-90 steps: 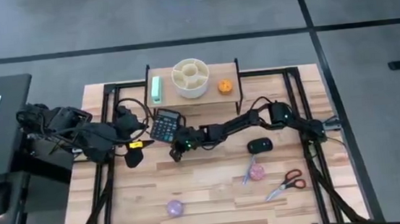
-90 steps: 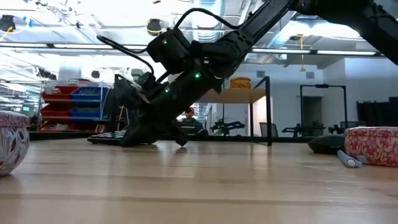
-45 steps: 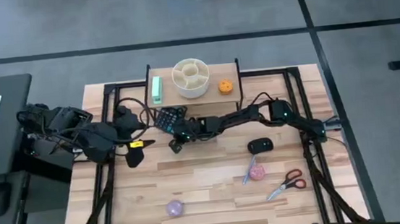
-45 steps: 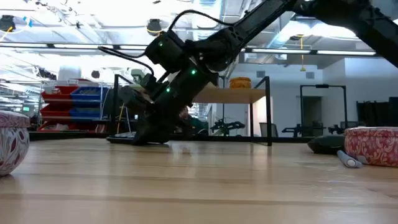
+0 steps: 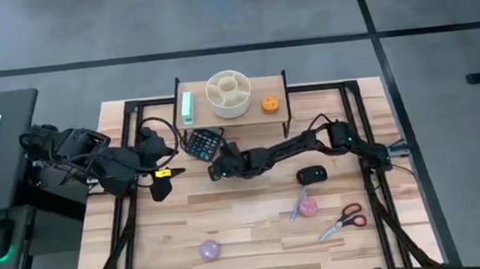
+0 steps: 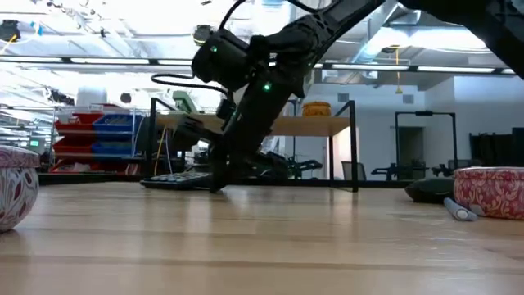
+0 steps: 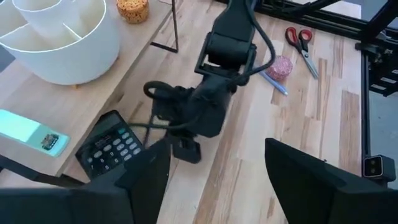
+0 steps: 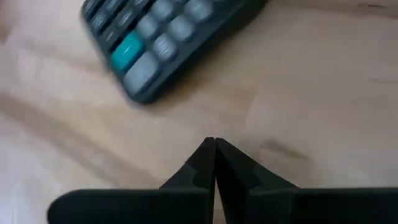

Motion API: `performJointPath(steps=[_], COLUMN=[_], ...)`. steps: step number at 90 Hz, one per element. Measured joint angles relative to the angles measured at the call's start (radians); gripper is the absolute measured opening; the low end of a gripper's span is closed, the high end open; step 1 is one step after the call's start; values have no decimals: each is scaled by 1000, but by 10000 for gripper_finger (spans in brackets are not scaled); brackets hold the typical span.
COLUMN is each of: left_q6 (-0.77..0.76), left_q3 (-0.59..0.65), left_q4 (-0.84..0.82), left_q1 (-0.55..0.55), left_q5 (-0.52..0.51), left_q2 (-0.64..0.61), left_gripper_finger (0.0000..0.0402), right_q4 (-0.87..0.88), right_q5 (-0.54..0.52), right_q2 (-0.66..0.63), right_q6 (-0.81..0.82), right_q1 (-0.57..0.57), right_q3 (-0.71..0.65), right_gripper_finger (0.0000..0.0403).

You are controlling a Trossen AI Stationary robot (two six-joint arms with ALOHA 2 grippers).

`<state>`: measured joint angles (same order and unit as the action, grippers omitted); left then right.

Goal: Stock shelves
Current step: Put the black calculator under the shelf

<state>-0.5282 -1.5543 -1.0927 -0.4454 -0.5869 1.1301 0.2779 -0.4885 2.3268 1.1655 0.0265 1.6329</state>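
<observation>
Left gripper (image 5: 159, 190) waits open at the table's left. The calculator (image 5: 201, 141) lies partly under the shelves (image 5: 232, 111), far centre. Right gripper (image 5: 216, 169), fingers pressed shut and empty, should nudge gently, low and level.

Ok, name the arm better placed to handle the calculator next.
Right. The right gripper, fingers shut, sits on the table just beside the calculator, in front of the shelf. The left gripper waits open, farther off.
</observation>
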Motion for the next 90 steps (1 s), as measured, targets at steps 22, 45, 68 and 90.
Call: performJointPath(steps=[22, 45, 68, 90], left_q6=[0, 0, -4, -10], left_q3=[0, 0, 0, 0], left_q4=[1, 0, 0, 0], left_q1=[0, 0, 0, 0], left_q5=[0, 1, 2, 2], left_q2=[0, 0, 0, 0], left_gripper_finger=[237, 237, 237, 237], right_q4=[-83, -154, -209, -229], right_q5=[-18, -17, 17, 23], right_q2=[4, 8, 16, 17], right_q6=[7, -80, -113, -139], right_q1=[59, 98, 118, 112], right_q3=[-18, -21, -22, -22], right_gripper_finger=[0, 0, 0, 0])
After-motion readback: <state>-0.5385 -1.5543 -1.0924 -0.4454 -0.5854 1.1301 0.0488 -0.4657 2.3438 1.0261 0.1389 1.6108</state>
